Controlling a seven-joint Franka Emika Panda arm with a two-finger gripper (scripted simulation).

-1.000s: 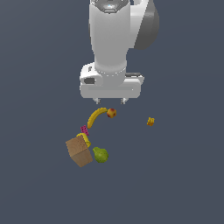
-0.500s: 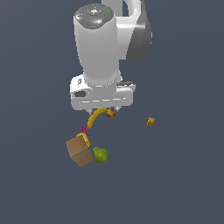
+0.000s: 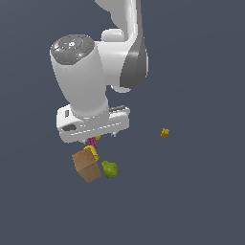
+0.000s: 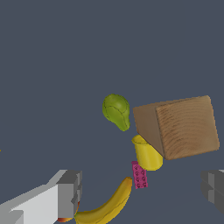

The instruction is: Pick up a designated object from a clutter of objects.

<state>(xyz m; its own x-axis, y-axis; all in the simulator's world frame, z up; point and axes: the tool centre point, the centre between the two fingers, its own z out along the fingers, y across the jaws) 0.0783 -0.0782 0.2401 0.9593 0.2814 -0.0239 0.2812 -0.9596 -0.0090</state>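
Note:
The designated object, a brown wood-grained block [image 3: 87,165] [image 4: 183,127], lies tilted on the dark floor in the clutter of objects. A yellow cup [image 3: 92,152] [image 4: 148,154] touches it and a green pear [image 3: 110,169] [image 4: 116,110] sits just beside it. A magenta piece [image 3: 92,142] [image 4: 139,175] and a yellow banana [image 4: 107,205] lie under my hand, with a sliver of red fruit [image 4: 65,218] behind one finger. My gripper [image 3: 102,138] [image 4: 140,192] hovers open above the banana and magenta piece, short of the block, holding nothing.
A tiny orange piece [image 3: 164,132] lies apart on the exterior view's right. In the exterior view the large white arm and hand hide the banana and the ball-like fruit. Dark flat floor surrounds the items.
The arm has swung toward the exterior view's left and come lower, so the hand now covers the banana and stands close above the block's cluster. The items have not moved.

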